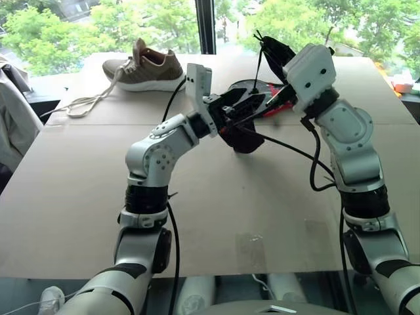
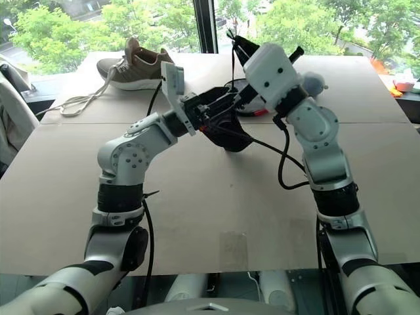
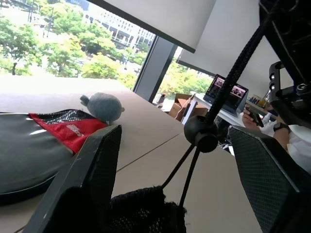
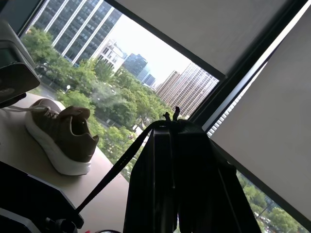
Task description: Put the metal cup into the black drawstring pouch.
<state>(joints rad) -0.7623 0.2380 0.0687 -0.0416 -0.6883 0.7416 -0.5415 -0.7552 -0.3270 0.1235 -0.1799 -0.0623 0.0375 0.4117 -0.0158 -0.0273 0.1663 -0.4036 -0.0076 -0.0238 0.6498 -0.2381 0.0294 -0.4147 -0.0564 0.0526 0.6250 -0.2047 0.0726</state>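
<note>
The black drawstring pouch (image 1: pixel 246 139) hangs in the air above the middle of the table, between my two arms. Its thin cord (image 3: pixel 233 77) runs taut up to my right gripper (image 1: pixel 266 42), which is shut on the cord's knotted end (image 4: pixel 170 116). My left gripper (image 2: pixel 220 105) is open beside the pouch's top. In the left wrist view the pouch's mouth (image 3: pixel 146 211) and the round cord lock (image 3: pixel 200 133) sit between the spread fingers (image 3: pixel 92 179). The metal cup is out of view.
A brown shoe (image 1: pixel 147 69) with loose laces lies at the table's far left. A round black-and-red paddle cover (image 1: pixel 262 98) lies behind the pouch, with a grey plush toy (image 3: pixel 103 106) beyond it. A person (image 3: pixel 286 136) sits by a laptop (image 3: pixel 226 92) off to the right.
</note>
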